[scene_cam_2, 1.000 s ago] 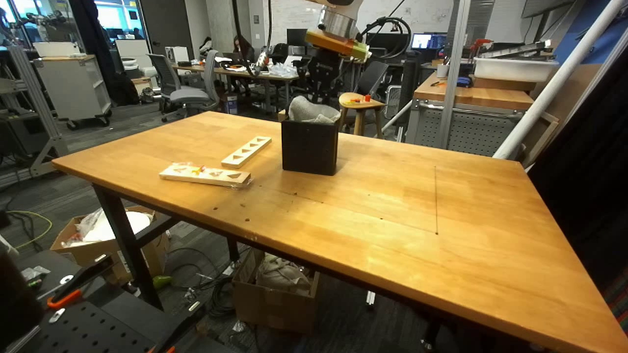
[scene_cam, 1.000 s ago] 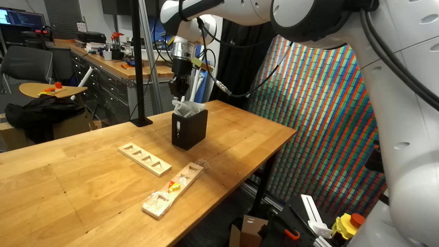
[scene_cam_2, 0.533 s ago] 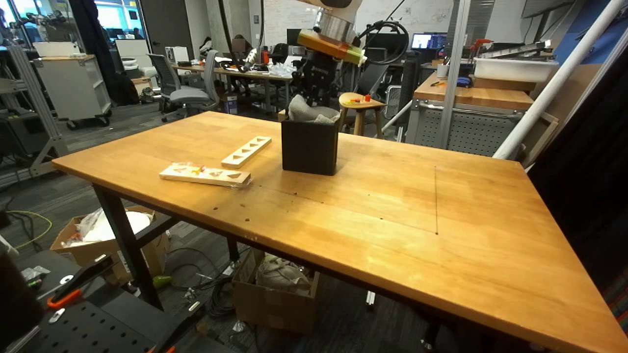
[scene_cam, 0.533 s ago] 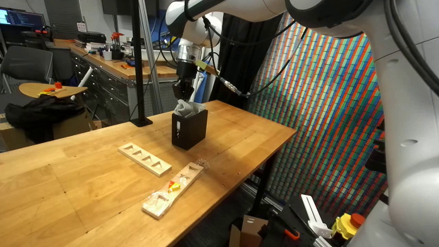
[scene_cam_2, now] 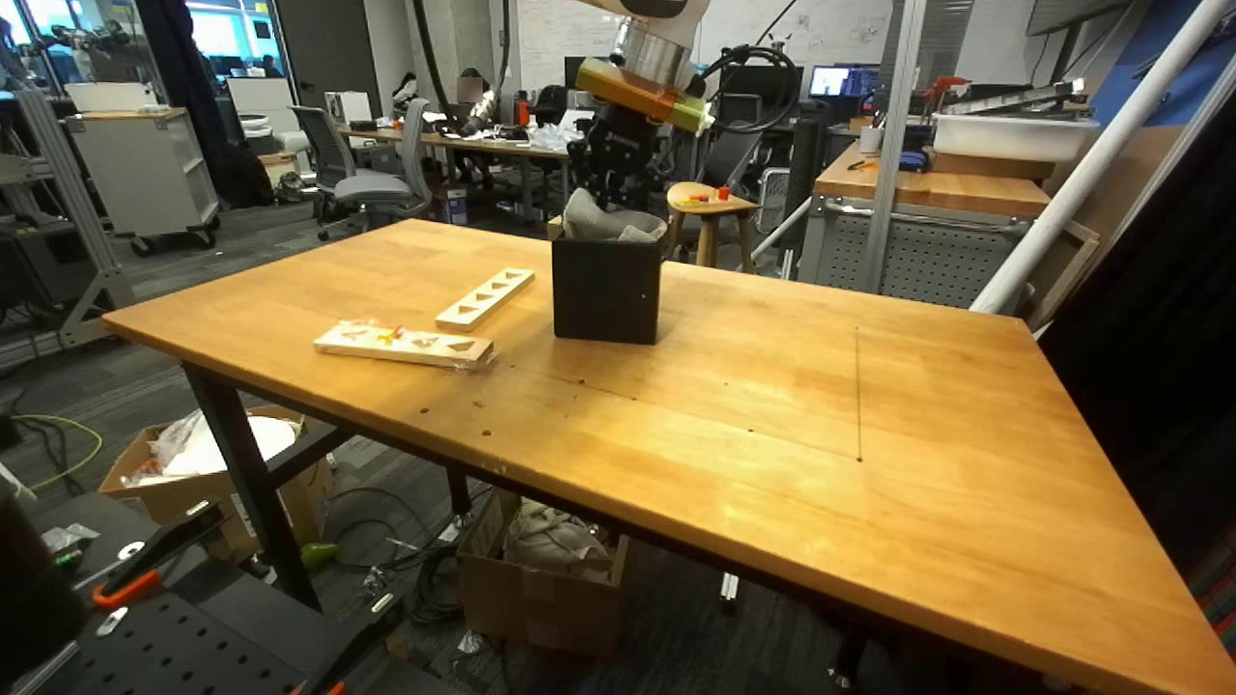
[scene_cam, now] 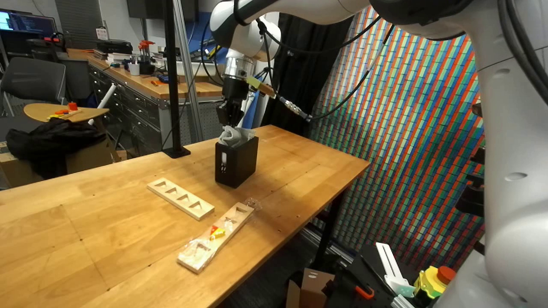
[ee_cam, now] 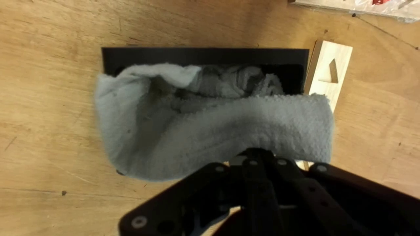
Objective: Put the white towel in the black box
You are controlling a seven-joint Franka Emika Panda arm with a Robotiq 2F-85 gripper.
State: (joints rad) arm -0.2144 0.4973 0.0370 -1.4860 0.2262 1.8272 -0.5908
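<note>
The towel (ee_cam: 226, 131) sits partly inside the box (scene_cam_2: 606, 294), folds above its top; the pincer (ee_cam: 256, 153), closed, stands by the towel, contact unclear. Placement appears largely done; tucking the folds in probably remains.

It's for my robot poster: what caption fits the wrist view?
A crumpled white towel pokes out of the black box, near the closed gripper.

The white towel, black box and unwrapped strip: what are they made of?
White towel: soft fabric, probably terry; fuzzy nap in the wrist view.
Black box: perhaps plastic or coated metal; flat, matte-looking faces.
Unwrapped strip: likely bare wood; pale tan, matte, crisply cut triangular hollows.
</note>
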